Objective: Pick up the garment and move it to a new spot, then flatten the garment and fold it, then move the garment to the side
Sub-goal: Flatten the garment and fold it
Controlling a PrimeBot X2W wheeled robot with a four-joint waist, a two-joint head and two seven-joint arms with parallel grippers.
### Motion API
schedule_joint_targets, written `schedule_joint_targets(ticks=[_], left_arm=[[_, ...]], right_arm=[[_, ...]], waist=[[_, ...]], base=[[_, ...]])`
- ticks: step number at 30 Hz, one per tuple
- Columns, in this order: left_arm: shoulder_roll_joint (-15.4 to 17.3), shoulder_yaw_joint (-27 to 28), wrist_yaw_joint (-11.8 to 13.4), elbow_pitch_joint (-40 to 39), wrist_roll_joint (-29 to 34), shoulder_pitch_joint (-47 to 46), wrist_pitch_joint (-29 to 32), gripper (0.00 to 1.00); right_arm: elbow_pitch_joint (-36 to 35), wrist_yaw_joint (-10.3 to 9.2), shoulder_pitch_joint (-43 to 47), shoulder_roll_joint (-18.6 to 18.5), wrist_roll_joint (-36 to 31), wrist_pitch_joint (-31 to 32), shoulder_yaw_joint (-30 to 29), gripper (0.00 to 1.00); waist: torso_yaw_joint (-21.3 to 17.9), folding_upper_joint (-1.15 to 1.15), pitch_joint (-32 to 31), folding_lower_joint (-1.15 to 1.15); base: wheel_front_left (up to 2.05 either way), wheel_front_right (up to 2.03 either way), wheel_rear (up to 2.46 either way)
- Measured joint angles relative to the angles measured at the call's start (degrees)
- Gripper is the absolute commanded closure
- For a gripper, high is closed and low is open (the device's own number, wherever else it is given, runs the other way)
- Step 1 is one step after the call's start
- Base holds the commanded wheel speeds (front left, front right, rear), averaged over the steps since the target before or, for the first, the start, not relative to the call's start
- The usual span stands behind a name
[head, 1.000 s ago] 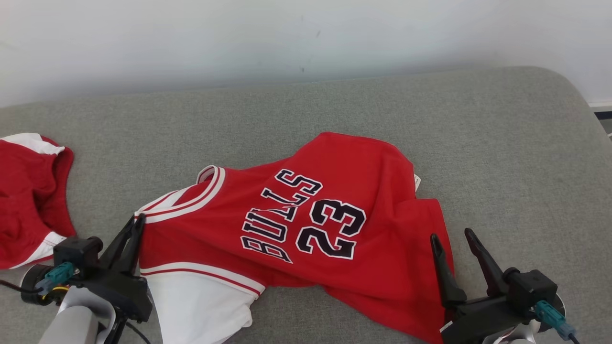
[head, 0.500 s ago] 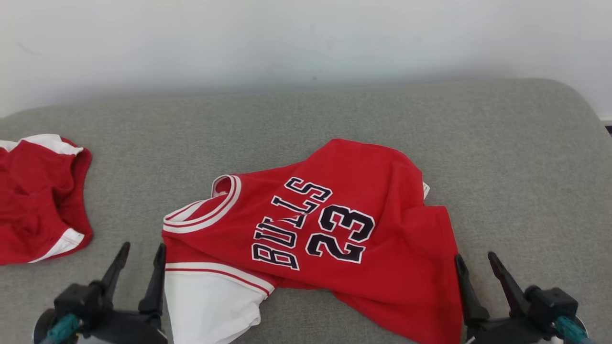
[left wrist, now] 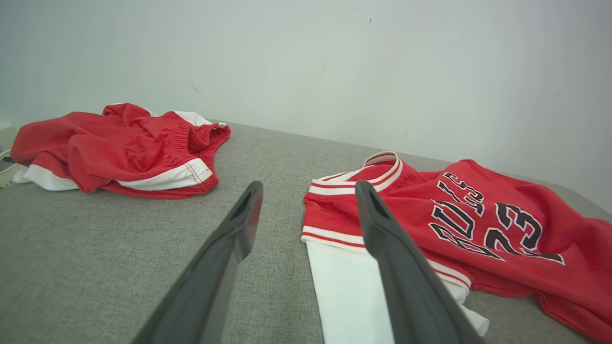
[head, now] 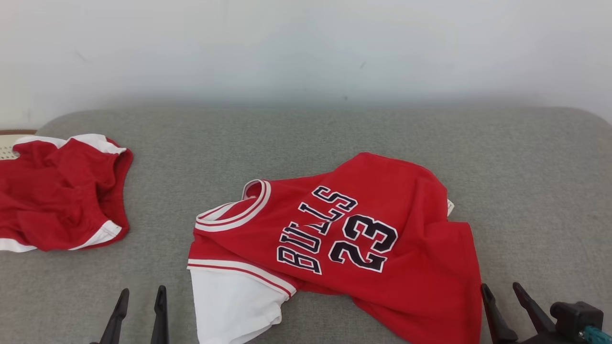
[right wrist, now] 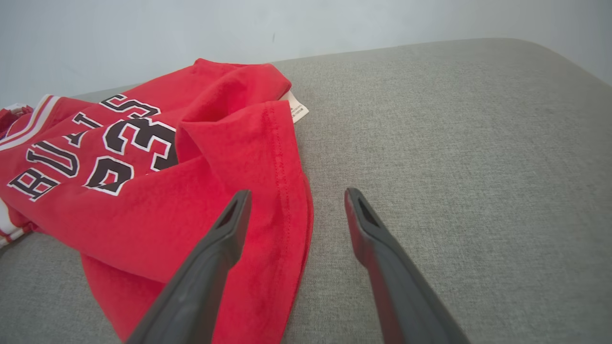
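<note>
The garment (head: 344, 243) is a red jersey with white sleeves and black "BULLS 23" lettering, lying rumpled on the grey surface (head: 306, 134); its collar points left and its hem lies at the lower right. My left gripper (head: 141, 292) stands open at the bottom left, apart from the jersey's white sleeve (head: 229, 306). In the left wrist view the left gripper (left wrist: 306, 191) frames bare grey cloth just left of the collar (left wrist: 363, 172). My right gripper (head: 501, 288) is open beside the hem, and in the right wrist view the right gripper (right wrist: 294, 198) hovers over the garment's hem edge (right wrist: 282, 191).
Red shorts (head: 57, 191) with white trim lie crumpled at the far left, also in the left wrist view (left wrist: 119, 148). A pale wall (head: 306, 48) rises behind the grey surface. A cream object (head: 8, 143) peeks out at the left edge.
My left gripper has let go of the jersey's shoulder and opened, and both grippers have drawn back toward the bottom edge. The camera has tilted, shifting the whole scene down and right.
</note>
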Motion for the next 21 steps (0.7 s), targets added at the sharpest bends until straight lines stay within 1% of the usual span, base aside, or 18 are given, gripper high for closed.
schedule_joint_targets(ticks=[4, 9, 10, 13, 17, 21], left_arm=[[-0.73, 0.29, 0.32, -1.4, 0.07, 1.07, 0.0, 0.0], [-0.93, 0.36, 0.44, -1.48, 0.04, 1.69, 0.0, 0.0], [-0.99, 0.11, 0.38, -1.38, 0.05, 1.66, 0.0, 0.0], [-1.07, -0.37, 0.22, -0.98, 0.05, 1.54, 0.0, 0.0], [-1.08, -0.99, 0.48, -0.53, -0.27, 1.12, 0.0, 0.0], [-1.1, -1.55, 0.77, -0.33, -0.51, 1.02, 0.0, 0.0]], right_arm=[[0.46, 0.0, -1.7, 0.01, 0.12, 1.33, 0.47, 0.0], [3.18, 0.0, -7.57, 0.46, 0.38, 2.55, 1.04, 0.0], [5.41, 0.0, -10.68, 0.35, 0.68, 3.63, 0.99, 0.0], [9.56, 0.0, -14.52, 0.38, 1.9, 6.16, 0.74, 0.0], [14.55, 0.0, -17.77, 0.02, 3.49, 8.7, 1.99, 0.0], [18.09, 0.0, -18.98, 0.0, 5.9, 9.94, 2.86, 0.0]], waist=[[1.15, 0.0, -0.46, 0.0], [2.34, 0.0, -0.59, 0.0], [2.78, 0.0, -0.52, 0.0], [3.54, 0.0, -0.45, 0.0], [4.79, 0.0, -0.45, 0.0], [5.69, 0.0, -0.46, 0.0]], base=[[0.0, 0.0, 0.0], [0.0, 0.0, 0.0], [0.0, 0.0, 0.0], [0.0, 0.0, 0.0], [0.0, 0.0, 0.0], [0.0, 0.0, 0.0]])
